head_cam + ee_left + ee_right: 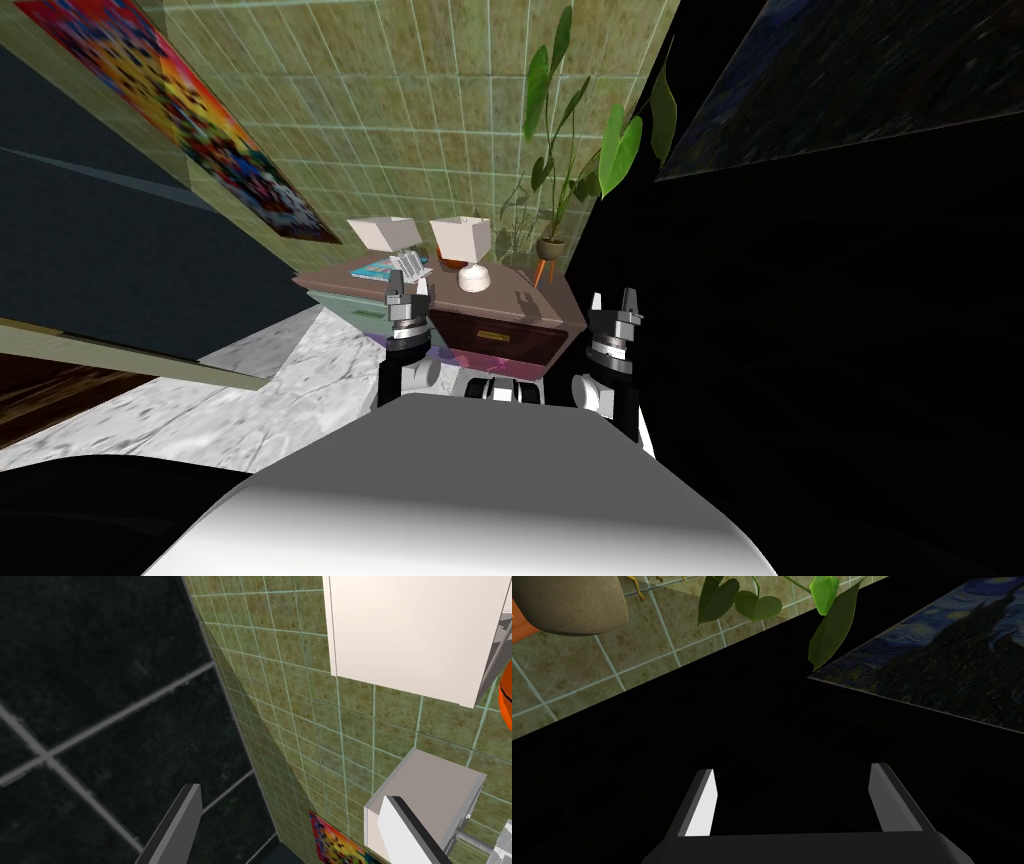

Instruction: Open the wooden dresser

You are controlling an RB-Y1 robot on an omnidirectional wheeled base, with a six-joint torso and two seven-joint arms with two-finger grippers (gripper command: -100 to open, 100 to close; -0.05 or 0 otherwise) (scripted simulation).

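Observation:
A dark brown dresser [500,340] with a small brass handle [494,337] on a drawer front stands straight ahead against the tiled wall. Its top [530,300] carries two lamps. My left gripper [405,287] is raised in front of the dresser's left half, fingers open and empty, pointing up past a lamp shade [425,796]. My right gripper [621,302] hangs off the dresser's right corner, open with nothing between its fingers [704,811].
Two white-shaded lamps [462,240] and a blue book [378,268] sit on the dresser. A pale green drawer is on its left side. A potted plant [551,245] stands behind on the right. A black area lies to the right. Marble floor [250,390] lies left.

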